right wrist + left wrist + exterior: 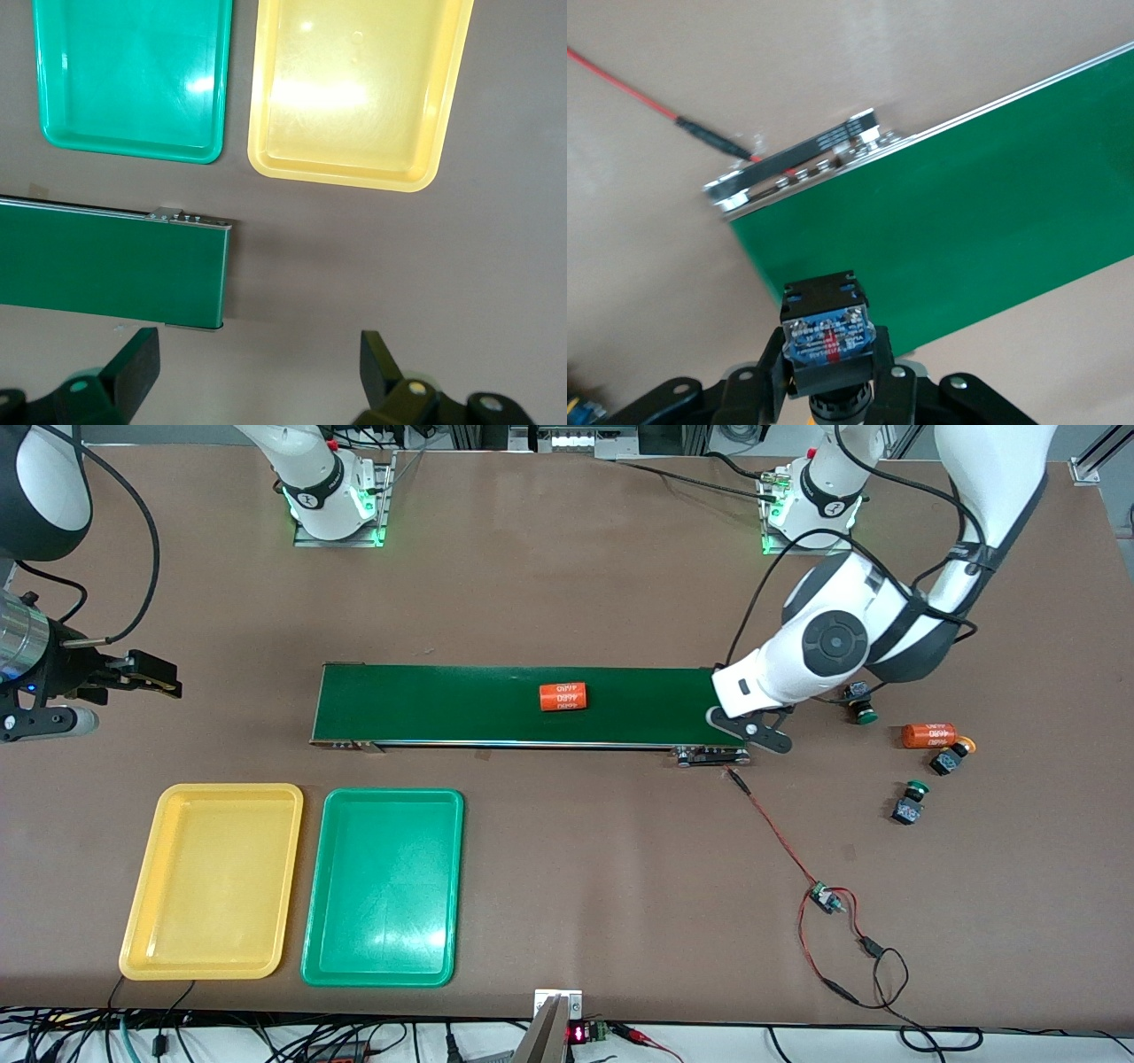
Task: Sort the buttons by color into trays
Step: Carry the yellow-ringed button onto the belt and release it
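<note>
While the right gripper (252,376) waits wide open and empty above bare table at the right arm's end of the conveyor belt (523,704), the left gripper (829,376) is clamped on a button (827,332) over the belt's other end. Three more buttons (860,701) (950,757) (910,802) lie at about three o'clock from the belt. The yellow tray (213,881) and green tray (384,886) sit side by side at its seven o'clock.

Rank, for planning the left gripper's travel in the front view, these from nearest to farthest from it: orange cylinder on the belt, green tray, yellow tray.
From the left gripper, at the belt's end:
1. Orange cylinder, on the dark-green conveyor belt.
2. Green plastic tray, nearer the camera.
3. Yellow plastic tray, beside it, toward the right arm's end.
</note>
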### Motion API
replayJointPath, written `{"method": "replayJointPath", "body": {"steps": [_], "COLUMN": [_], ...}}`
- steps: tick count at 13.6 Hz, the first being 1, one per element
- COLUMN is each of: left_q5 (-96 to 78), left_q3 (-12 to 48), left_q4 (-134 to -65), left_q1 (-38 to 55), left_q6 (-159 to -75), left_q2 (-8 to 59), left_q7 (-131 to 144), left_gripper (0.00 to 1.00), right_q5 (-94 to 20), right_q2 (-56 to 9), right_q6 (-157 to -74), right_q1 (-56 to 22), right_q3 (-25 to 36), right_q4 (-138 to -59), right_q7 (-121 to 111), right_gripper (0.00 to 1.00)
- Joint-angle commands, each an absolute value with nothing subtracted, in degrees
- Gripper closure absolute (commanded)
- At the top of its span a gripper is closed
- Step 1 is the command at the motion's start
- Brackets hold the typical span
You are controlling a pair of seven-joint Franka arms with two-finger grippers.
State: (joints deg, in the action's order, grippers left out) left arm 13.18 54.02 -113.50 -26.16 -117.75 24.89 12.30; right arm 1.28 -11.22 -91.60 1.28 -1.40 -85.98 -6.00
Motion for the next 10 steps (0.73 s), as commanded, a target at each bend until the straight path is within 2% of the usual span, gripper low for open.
{"method": "replayJointPath", "body": {"steps": [1,6,10], "left_q5": [13.27,14.06,15.9], "left_q3": [54.49,53.53,48.88], "left_q4": [-115.31,-114.96,-114.87], "left_q1": [-25.76,-22.07,-18.03], "left_q6": [-121.72,-123.93,-125.94], "left_q2": [26.01,29.26,30.5], "left_q7": [14.76,23.1,23.29], "left_gripper": [1.0,1.0,1.0], "right_q5": [1.85,1.67,1.76], "right_q2": [-11.51,-11.51,-11.6], "right_q6": [-90.79,-90.79,-90.88], "right_q1": [1.41,1.41,1.49], "right_q3": [-1.41,-1.41,-1.23], "right_q4": [-84.99,-84.99,-84.99], "right_q7": [-7.12,-7.21,-7.29], "right_gripper": [0.0,0.0,0.0]}}
